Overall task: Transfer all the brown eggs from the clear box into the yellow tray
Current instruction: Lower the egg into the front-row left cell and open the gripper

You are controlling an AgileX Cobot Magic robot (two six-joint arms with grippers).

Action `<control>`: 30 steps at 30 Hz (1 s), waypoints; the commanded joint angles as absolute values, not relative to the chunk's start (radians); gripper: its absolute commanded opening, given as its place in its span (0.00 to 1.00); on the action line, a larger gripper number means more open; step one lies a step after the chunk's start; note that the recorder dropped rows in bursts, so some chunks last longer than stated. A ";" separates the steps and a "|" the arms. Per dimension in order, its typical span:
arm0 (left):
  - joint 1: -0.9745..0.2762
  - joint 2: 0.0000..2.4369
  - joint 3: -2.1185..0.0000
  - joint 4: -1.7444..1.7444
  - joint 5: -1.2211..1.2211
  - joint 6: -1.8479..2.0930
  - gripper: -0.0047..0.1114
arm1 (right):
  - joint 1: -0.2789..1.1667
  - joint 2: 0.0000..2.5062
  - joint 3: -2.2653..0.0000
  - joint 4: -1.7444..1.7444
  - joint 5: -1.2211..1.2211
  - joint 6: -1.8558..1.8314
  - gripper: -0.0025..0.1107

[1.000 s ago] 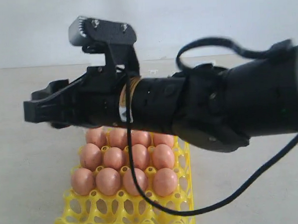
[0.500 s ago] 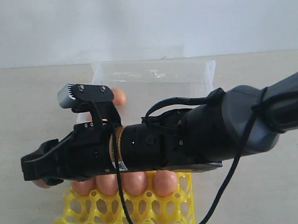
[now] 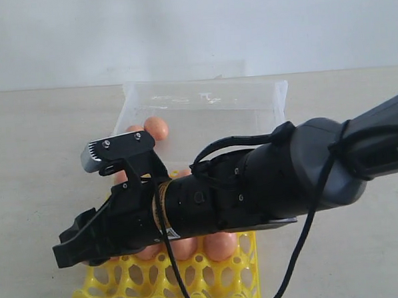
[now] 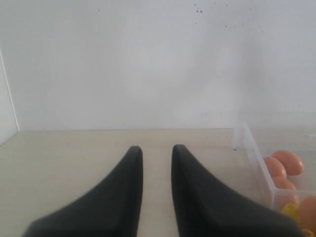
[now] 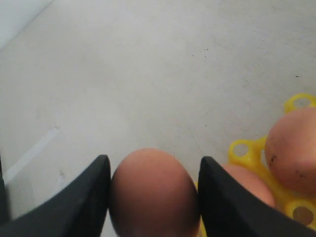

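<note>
My right gripper (image 5: 155,160) is shut on one of the brown eggs (image 5: 153,195), with a finger pressed against each side. In the exterior view this gripper (image 3: 71,249) hangs low over the front left of the yellow tray (image 3: 193,283); the held egg is hidden there by the fingers. Other eggs (image 3: 221,244) sit in tray cups under the arm, seen also in the right wrist view (image 5: 294,148). The clear box (image 3: 203,99) stands behind the tray with eggs (image 3: 156,128) inside. My left gripper (image 4: 153,153) is open and empty, beside the box (image 4: 254,158).
The right arm's thick black forearm (image 3: 287,178) and its cable (image 3: 304,250) lie across the tray's middle and back rows. The front row of yellow cups (image 3: 146,278) stands empty. A white wall (image 3: 193,29) closes the back of the table.
The right arm has come down and toward the tray's front left, carrying the egg. It no longer hides the clear box and now covers most of the tray's eggs.
</note>
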State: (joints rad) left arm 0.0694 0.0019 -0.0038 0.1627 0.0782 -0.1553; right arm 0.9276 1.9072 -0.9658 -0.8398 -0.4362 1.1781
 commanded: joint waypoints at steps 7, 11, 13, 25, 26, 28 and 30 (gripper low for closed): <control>0.060 0.000 0.000 0.165 0.076 -0.160 0.23 | 0.928 1.947 -0.963 -0.861 -0.441 1.169 0.02; 0.060 0.000 0.000 0.165 0.076 -0.160 0.23 | 0.928 1.947 -0.963 -0.913 -0.450 1.169 0.02; 0.060 0.000 0.000 0.165 0.076 -0.160 0.23 | 0.928 1.947 -0.963 -0.951 -0.447 1.169 0.02; 0.060 0.000 0.000 0.165 0.076 -0.160 0.23 | 0.928 1.947 -0.963 -0.984 -0.438 1.138 0.28; 0.060 0.000 0.000 0.165 0.076 -0.160 0.23 | 0.928 1.947 -0.963 -0.984 -0.436 1.138 0.35; 0.060 0.000 0.000 0.165 0.076 -0.160 0.23 | 0.928 1.947 -0.963 -0.984 -0.434 1.138 0.45; 0.060 0.000 0.000 0.165 0.076 -0.160 0.23 | 0.928 1.947 -0.963 -0.984 -0.434 1.138 0.51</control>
State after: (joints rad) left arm 0.0694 0.0019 -0.0038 0.1627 0.0782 -0.1553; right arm 0.9294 1.9459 -0.9658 -0.9822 -0.4483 1.1498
